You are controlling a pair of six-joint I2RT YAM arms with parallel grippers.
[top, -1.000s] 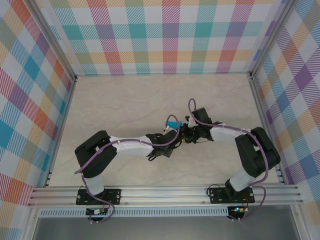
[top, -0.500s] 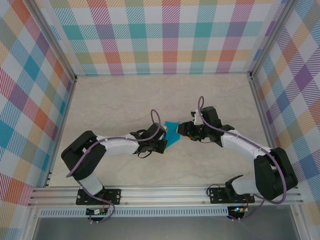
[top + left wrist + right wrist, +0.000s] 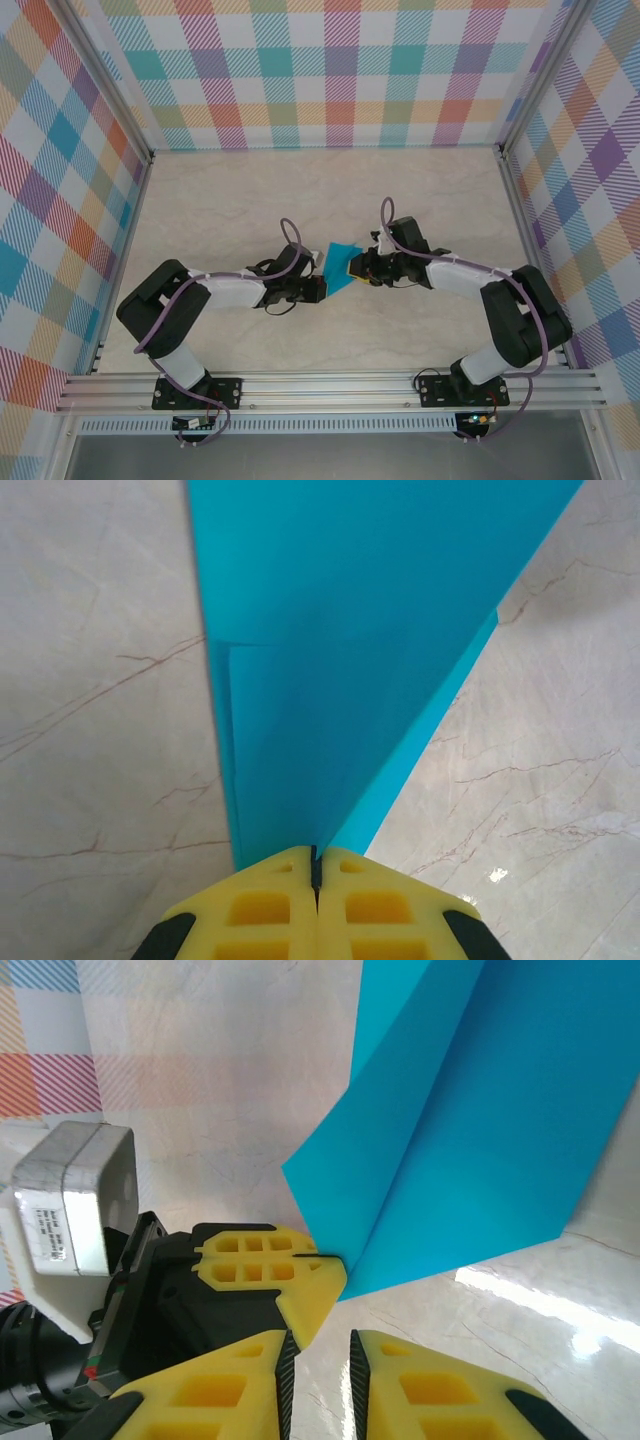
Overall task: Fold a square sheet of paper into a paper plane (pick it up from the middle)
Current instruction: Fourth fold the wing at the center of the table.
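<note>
So the left gripper (image 3: 322, 287) is clenched tight on the teal paper (image 3: 342, 266). In its wrist view the two yellow fingers (image 3: 262, 908) meet with no gap and the folded sheet (image 3: 340, 660) fans up and away from that pinch point, lying on the marble-look table (image 3: 90, 710). You can see at least two layers and a fold edge running down the left side. The paper lies mid-table between the two wrists, resting on the surface. The right gripper (image 3: 360, 268) sits just beside it on the other side, and from its own camera its jaws (image 3: 318, 1355) are a little apart with bare table showing through the slit, so nothing is in them. What's in the way there is the left gripper (image 3: 318, 1257) itself, sitting right at the paper's (image 3: 480, 1130) lower corner, with its grey camera block (image 3: 75, 1200) behind. Purple cables (image 3: 285, 235) loop over both arms, and plaid walls (image 3: 320, 70) box in the table.
</note>
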